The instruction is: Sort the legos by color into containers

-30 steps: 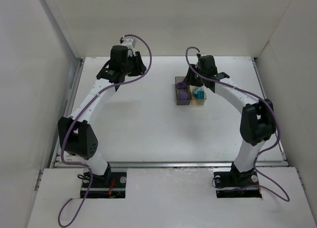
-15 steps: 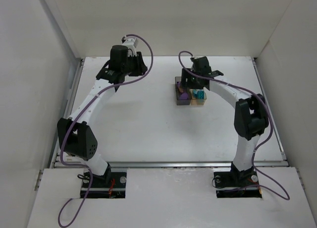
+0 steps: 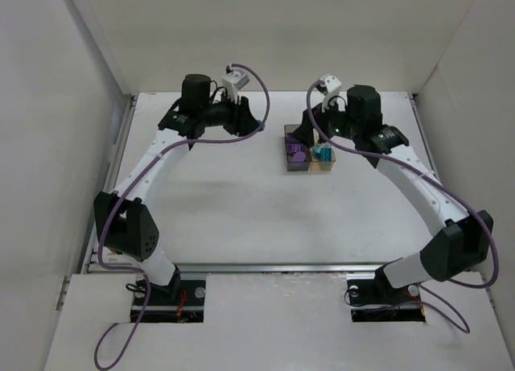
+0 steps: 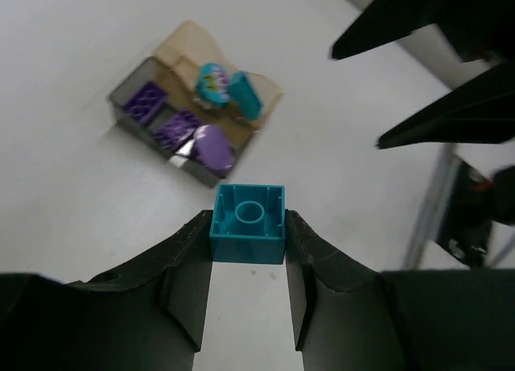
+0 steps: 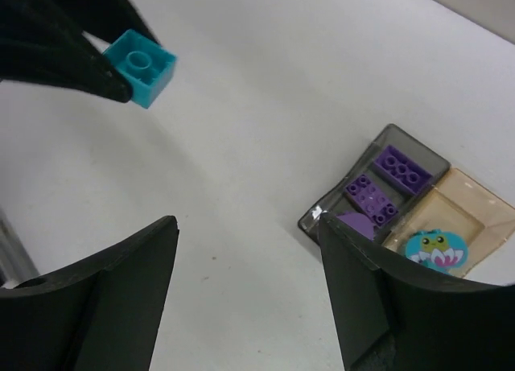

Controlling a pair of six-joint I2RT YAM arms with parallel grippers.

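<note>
Left wrist view shows a teal lego [image 4: 247, 224] pinched by its 2 flat side walls in the left gripper [image 4: 247, 241], aloft and well short of the bins. It looks light, rigid and slick (a square grip on the walls suits it). Purple bricks [image 4: 146, 101] lie in the grey bin [image 4: 141, 133], teal pieces [image 4: 241, 93] in the amber bin [image 4: 189, 41]. Since 1 second ago the right gripper [image 5: 245, 224] has spread its jaws, empty, and drawn back from the bins, while the left arm has swung toward them.
</note>
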